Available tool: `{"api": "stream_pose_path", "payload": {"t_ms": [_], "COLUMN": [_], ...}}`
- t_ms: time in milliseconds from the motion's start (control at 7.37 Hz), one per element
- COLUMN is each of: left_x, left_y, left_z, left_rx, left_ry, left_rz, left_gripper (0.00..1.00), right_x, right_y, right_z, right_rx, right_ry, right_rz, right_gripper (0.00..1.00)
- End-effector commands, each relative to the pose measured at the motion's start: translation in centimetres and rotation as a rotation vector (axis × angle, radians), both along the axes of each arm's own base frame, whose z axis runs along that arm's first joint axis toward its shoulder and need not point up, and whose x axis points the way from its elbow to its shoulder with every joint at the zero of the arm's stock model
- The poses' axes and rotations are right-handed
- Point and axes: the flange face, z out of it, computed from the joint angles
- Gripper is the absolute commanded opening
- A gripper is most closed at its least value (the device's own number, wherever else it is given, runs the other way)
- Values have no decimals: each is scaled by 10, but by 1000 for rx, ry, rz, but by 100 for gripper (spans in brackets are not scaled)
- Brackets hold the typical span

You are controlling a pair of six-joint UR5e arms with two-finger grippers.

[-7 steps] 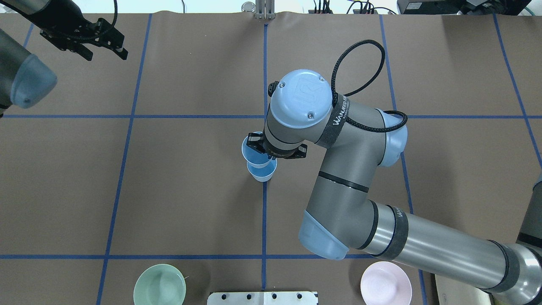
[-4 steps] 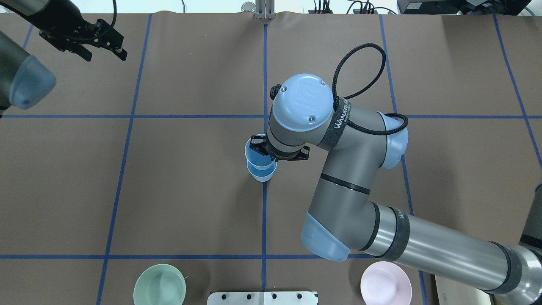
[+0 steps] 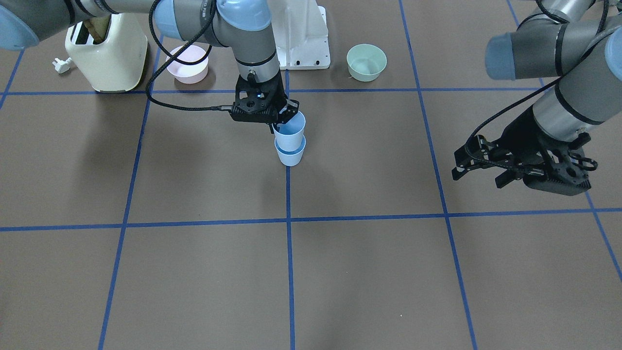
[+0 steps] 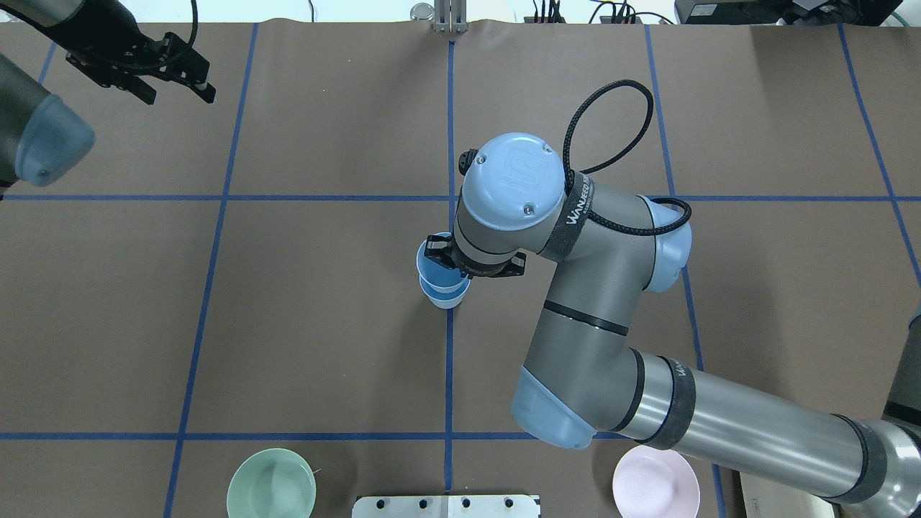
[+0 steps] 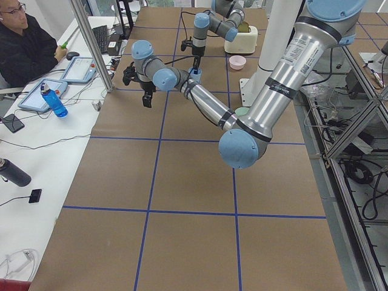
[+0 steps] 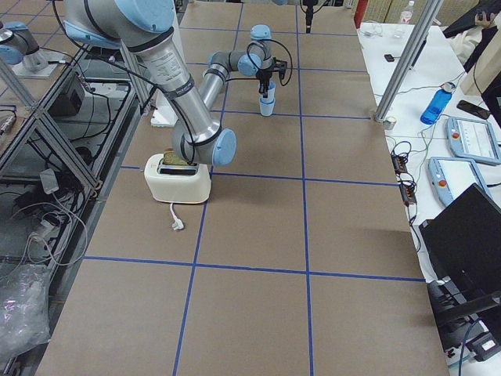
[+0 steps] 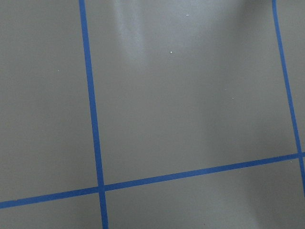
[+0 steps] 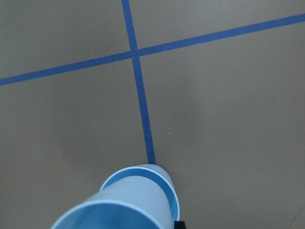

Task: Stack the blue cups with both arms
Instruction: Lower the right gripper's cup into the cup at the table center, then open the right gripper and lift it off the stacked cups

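Right gripper (image 3: pixel 278 125), clamped on upper cup (image 3: pixel 290 134), is sinking it deeper into lower cup (image 3: pixel 290 155); stack is nearly seating. Left gripper (image 3: pixel 478 174) is idling, fingers apart.

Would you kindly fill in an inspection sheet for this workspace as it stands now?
Surface: brown table cover gridded in blue tape; no spills seen.
Job's things: upper blue cup sits partly inside lower blue cup, which stands on the centre tape line.
Clutter: cream toaster with loose plug, pink bowl, mint bowl, all near the robot's base.
Grippers: right gripper shut on the upper cup's rim; left gripper open, empty, far from the cups.
Cables: black cable loops from the right wrist, clear of the cups.
Surroundings: operator seated at a side table with a blue bottle.
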Motion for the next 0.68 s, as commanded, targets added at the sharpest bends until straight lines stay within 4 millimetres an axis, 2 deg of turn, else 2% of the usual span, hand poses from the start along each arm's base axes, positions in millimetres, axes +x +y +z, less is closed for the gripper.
{"api": "stream_pose_path", "payload": {"t_ms": [0,136,271,543], "left_x": [0,0,0,0], "left_y": [0,0,0,0], "left_z": [0,0,0,0], "left_rx": [1,0,0,-1], "left_ry": [-1,-1,-1,0], "left_rz": [0,-1,-1,0], "left_gripper": [98,98,98,98], "right_x": [-2,-2,-4,-1], "right_y": [1,1,-1,-3], "right_z": [0,1,6,4], "right_rx": [4,16,26,54], "right_ry": [2,-9,-23,-23], "right_rz": [0,3,7,10], "right_gripper": [0,0,99,100]}}
